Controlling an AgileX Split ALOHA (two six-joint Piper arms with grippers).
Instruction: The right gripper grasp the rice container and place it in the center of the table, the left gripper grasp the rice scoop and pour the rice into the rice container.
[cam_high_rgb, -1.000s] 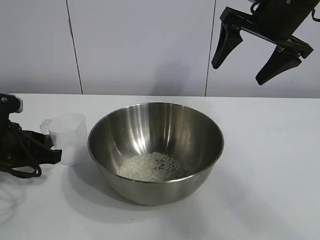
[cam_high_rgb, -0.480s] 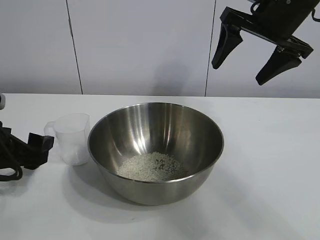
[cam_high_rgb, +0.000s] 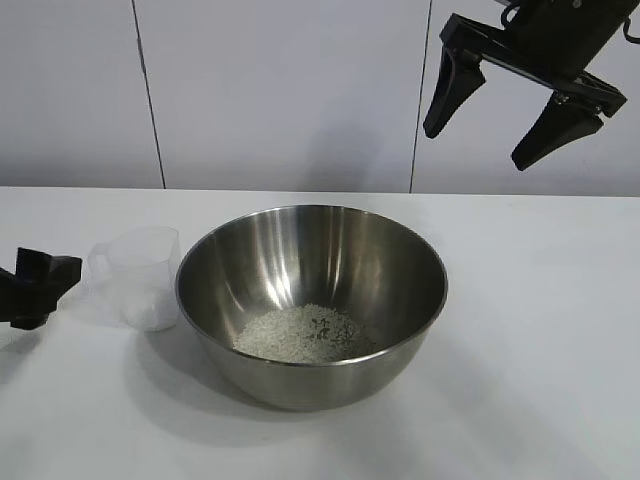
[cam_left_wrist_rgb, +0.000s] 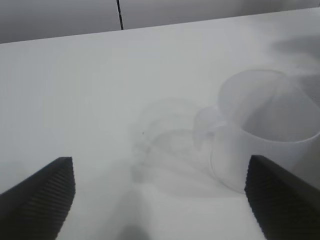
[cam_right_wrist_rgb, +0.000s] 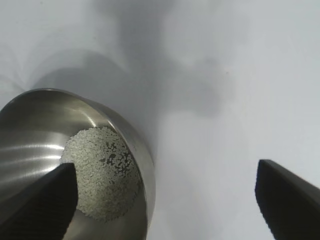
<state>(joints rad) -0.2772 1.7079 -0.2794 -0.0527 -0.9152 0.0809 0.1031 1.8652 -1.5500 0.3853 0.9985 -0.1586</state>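
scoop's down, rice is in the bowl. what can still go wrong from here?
1. The rice scoop stands upright close beside the rice container, and the open left claw is just off its handle side; a stray sweep could tip it.
2. The right claw hangs open above the container's far right; a careless descent might clip the rim and spill the rice.

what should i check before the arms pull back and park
1. Rice in the rice container: ok, a heap lies on its bottom.
2. Rice scoop upright on the table beside the container: ok.
3. Scoop empty: cannot tell.
4. Left gripper clear of the scoop: ok, open and apart.
5. Right gripper clear: ok, open, high above the table.
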